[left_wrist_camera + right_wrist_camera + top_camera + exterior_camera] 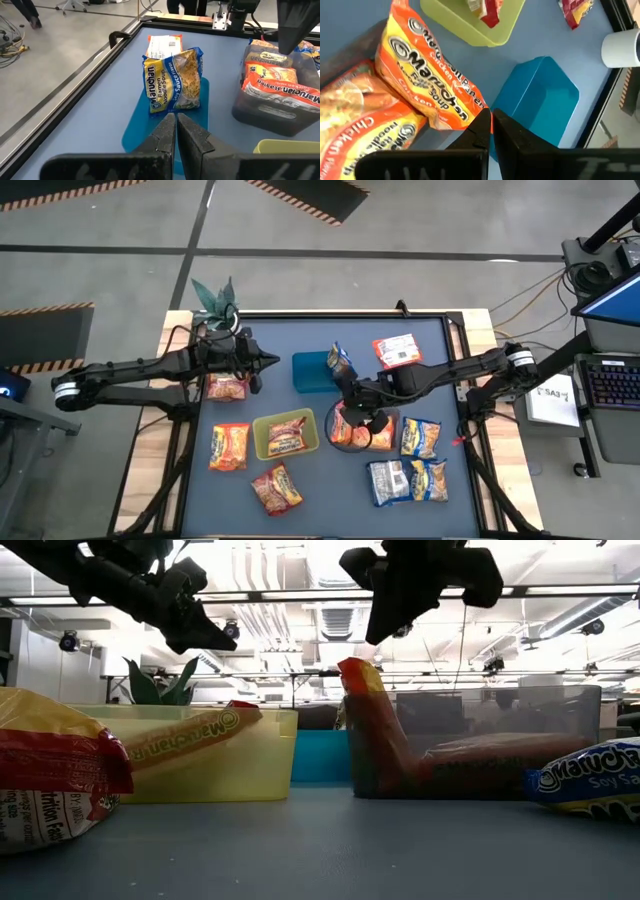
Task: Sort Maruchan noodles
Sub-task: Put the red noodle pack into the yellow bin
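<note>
My left gripper (266,362) is shut and empty, held above the table left of the blue tray (310,373). A blue-and-yellow Maruchan packet (175,80) stands in that tray, leaning at its right end. My right gripper (362,408) is shut and empty, hovering over the black tray (336,432). That tray holds two orange packets: one (430,95) leans up against the tray's wall (372,720), the other (360,135) lies flat. In the low view both grippers (225,640) (385,630) hang well above the trays. The yellow-green tray (285,435) holds a red-orange packet (288,433).
Loose packets lie on the blue mat: one (228,388) under my left arm, orange (228,447) and red-orange (277,487) at the near left, a pink-white one (397,351) at the far right, and several blue-and-yellow ones (420,437) at the near right. A plant (215,302) stands at the far left corner.
</note>
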Controlling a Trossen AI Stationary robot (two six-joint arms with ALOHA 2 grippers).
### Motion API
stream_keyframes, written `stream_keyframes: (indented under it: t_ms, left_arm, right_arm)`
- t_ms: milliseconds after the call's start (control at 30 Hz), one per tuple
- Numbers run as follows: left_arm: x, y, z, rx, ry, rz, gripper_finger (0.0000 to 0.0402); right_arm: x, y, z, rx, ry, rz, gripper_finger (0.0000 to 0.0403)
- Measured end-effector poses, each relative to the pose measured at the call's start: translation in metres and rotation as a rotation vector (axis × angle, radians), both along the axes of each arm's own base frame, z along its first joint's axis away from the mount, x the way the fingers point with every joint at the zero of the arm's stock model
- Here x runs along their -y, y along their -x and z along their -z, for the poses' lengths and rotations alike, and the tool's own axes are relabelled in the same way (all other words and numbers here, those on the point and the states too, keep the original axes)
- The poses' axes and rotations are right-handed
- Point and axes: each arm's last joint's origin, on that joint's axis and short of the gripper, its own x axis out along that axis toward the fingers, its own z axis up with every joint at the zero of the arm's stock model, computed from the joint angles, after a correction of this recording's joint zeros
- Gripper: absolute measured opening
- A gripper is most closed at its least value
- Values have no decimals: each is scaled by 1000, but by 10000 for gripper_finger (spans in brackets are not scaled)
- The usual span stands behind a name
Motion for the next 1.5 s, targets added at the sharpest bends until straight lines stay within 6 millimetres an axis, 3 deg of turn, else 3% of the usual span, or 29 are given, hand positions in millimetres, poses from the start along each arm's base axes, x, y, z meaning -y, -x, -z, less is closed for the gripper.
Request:
stream_keyframes:
  t_ms: [233,433,600,933,1100,1267,1500]
  left_arm:
    - [0,0,0,1,3,-1,0]
    - [0,0,0,1,10,-4,0]
    - [0,0,0,4,17,-7,0]
    - [0,0,1,5,51,-20,0]
    - [0,0,1,2,52,-21,0]
    - [0,0,1,8,71,-28,0]
    - [0,0,1,14,91,-37,0]
  right_arm:
    - [-8,9,-10,59,5,165,9]
    - [-27,25,-28,146,53,173,9]
    - [-30,36,-35,221,24,166,9]
    - [-15,56,-21,455,-15,173,9]
    - [-2,70,3,595,-44,209,9]
    - [16,85,20,748,-149,356,9]
    - [31,111,25,853,-180,387,9]
